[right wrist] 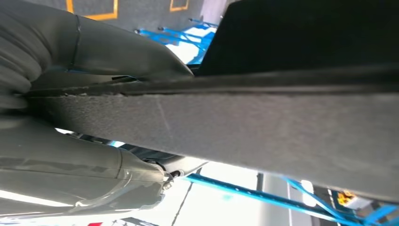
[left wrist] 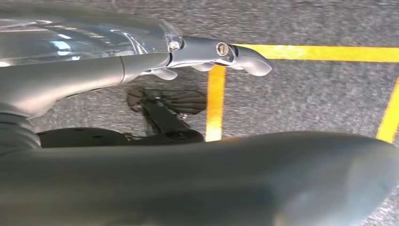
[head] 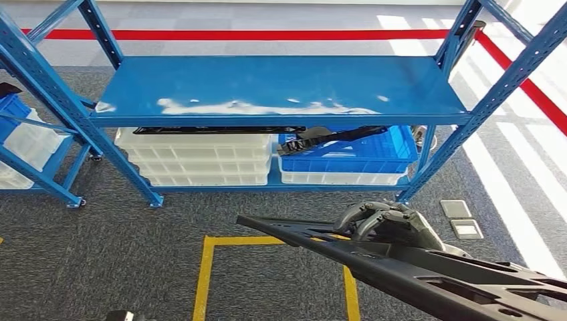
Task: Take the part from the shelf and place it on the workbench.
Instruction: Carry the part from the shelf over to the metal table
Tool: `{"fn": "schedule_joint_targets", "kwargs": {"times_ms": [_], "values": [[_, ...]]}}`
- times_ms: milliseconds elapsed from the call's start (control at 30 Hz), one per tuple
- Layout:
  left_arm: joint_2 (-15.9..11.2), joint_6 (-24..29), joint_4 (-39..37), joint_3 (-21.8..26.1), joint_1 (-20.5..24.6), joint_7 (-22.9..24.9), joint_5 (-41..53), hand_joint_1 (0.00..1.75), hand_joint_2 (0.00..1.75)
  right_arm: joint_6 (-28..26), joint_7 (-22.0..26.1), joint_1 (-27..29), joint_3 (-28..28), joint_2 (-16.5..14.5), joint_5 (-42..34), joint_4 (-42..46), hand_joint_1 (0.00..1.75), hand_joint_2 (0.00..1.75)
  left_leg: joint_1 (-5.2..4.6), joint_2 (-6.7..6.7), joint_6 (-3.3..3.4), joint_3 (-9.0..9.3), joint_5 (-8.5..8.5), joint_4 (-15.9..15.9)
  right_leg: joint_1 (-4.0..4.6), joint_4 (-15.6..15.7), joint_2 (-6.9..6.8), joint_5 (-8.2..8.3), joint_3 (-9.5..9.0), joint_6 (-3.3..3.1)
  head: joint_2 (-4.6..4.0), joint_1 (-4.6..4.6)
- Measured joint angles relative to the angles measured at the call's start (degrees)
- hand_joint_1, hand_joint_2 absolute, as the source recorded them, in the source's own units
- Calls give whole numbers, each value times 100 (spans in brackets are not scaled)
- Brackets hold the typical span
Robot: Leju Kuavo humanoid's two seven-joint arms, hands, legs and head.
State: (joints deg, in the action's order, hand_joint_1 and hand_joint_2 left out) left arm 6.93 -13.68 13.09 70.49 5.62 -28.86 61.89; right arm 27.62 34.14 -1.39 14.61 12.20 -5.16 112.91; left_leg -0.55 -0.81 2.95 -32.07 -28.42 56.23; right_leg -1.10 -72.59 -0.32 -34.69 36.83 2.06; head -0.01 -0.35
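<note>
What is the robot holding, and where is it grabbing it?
The right hand grips a long black part partway along its length, fingers wrapped over its edge. The left hand holds nothing.

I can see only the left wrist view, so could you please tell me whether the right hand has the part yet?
Observer: Yes. In the head view the right hand grips a long black plastic part with cut-outs.
Operator: Thank you. Is anything left on the shelf?
Observer: A flat black piece lies on the stacked white bins under the top board of the blue metal shelf.
Operator: What is beside those bins?
Observer: A blue plastic bin, with another black piece across it.
</note>
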Motion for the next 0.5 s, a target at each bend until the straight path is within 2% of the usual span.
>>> {"fn": "schedule_joint_targets", "kwargs": {"times_ms": [67, 100, 133, 167, 233, 267, 300, 333, 400, 433, 467, 500], "values": [[0, 0, 0, 0, 6, -2, 1, 0, 0, 5, 0, -29, 20, 16, -4, 1, 175, 175, -12, -28, -26, -150, 64, 78, 6, 800, 59, 225, -590, -23, -1, 1], [0, 0, 0, 0, 8, -4, 0, 0, 0, 7, 1, -44, 28, 22, -9, 1, 175, 175, -20, -38, -42, -202, 94, 116, 12, 1178, 93, 231, -831, -42, -1, -2], [-1, 0, 0, 0, 9, -7, -1, 0, 0, 9, 4, -55, 35, 28, -17, 2, 175, 175, -26, -48, -60, -243, 129, 144, 23, 1429, 123, 208, -978, -60, 0, -5], [-1, 1, 0, 0, 8, -8, -1, 0, 0, 11, 9, -61, 39, 37, -26, 2, 175, 175, -30, -55, -78, -272, 169, 163, 37, 1548, 137, 182, -1035, -77, -1, -8], [-11, 3, 0, 0, -2, -10, -2, 0, 0, 17, 21, -63, 42, 52, -51, 2, 175, 175, -26, -64, -125, -319, 201, 179, 28, 1587, 107, 210, -1008, -109, -1, -9], [-19, 5, 0, 0, -4, -10, -2, 0, 0, 25, 27, -66, 43, 56, -64, 1, 175, 175, -21, -56, -161, -359, 115, 235, 14, 1603, 87, 225, -977, -135, -2, -10], [-26, 6, 0, 0, -1, -10, -2, 0, 0, 35, 36, -64, 43, 58, -78, 1, 175, 175, -10, -42, -205, -431, -74, 402, -1, 1611, 62, 244, -923, -166, -1, -11], [-31, 6, 0, 0, 8, -10, -2, 0, 0, 46, 44, -61, 43, 60, -88, 1, 175, 175, 9, -20, -248, -522, -336, 679, -7, 1605, 37, 258, -859, -199, 0, -14], [-31, 6, 0, 0, 18, -10, -1, 0, 0, 62, 58, -41, 45, 63, -99, 0, 175, 175, 40, 2, -308, -710, -809, 1448, 7, 1535, -15, 306, -701, -252, 0, -15], [-31, 7, 0, 0, 19, -10, -1, 0, 0, 66, 62, -35, 46, 63, -101, 0, 175, 175, 46, 5, -318, -735, -890, 1728, 16, 1499, -42, 332, -630, -263, 0, -15], [-31, 7, 0, -1, 19, -10, 0, 0, 0, 67, 67, -31, 47, 63, -101, 0, 175, 175, 47, 7, -312, -678, -854, 1832, 26, 1459, -66, 354, -561, -267, -1, -15], [-31, 7, 0, -1, 19, -10, 1, 0, 0, 68, 72, -30, 48, 63, -102, 0, 175, 175, 41, 8, -286, -523, -726, 1715, 41, 1422, -84, 373, -500, -268, -1, -15]]}}
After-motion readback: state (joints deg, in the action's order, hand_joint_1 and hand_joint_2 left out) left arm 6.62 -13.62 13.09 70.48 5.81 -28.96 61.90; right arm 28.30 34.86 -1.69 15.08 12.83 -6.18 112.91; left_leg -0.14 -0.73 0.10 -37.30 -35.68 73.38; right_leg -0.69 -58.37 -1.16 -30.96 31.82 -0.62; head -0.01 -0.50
